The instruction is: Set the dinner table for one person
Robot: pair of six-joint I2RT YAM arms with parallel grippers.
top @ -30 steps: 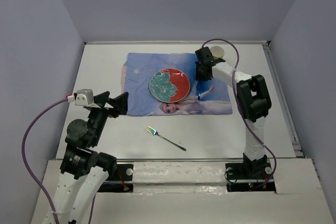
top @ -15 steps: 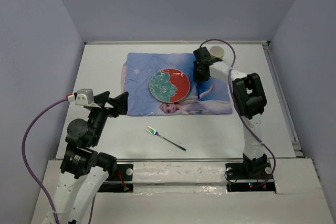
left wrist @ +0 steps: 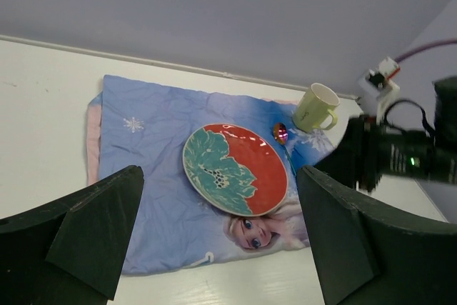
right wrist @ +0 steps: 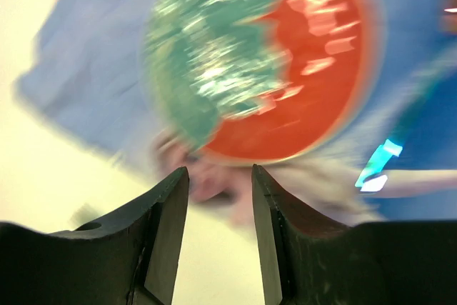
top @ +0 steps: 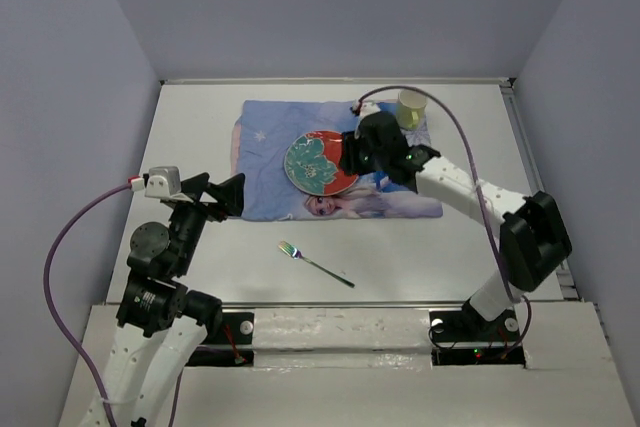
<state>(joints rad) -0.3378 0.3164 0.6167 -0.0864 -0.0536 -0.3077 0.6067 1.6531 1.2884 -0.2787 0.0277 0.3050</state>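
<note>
Right wrist cam = total motion blur tbh: plate (right wrist: 271, 62) & placemat (right wrist: 78, 69) are just smears, print on the cloth unreadable. From top, right gripper (top: 350, 155) covers plate's right rim. Shiny utensil (right wrist: 421, 182) runs off the right edge, can't ID it.

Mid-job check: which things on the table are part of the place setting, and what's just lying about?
Part of the job:
table
placemat
plate
mug
fork, off the placemat
shiny utensil beside the plate, kind unclear

Just lying about:
nothing loose that I can see; only the arms' purple cables
</note>
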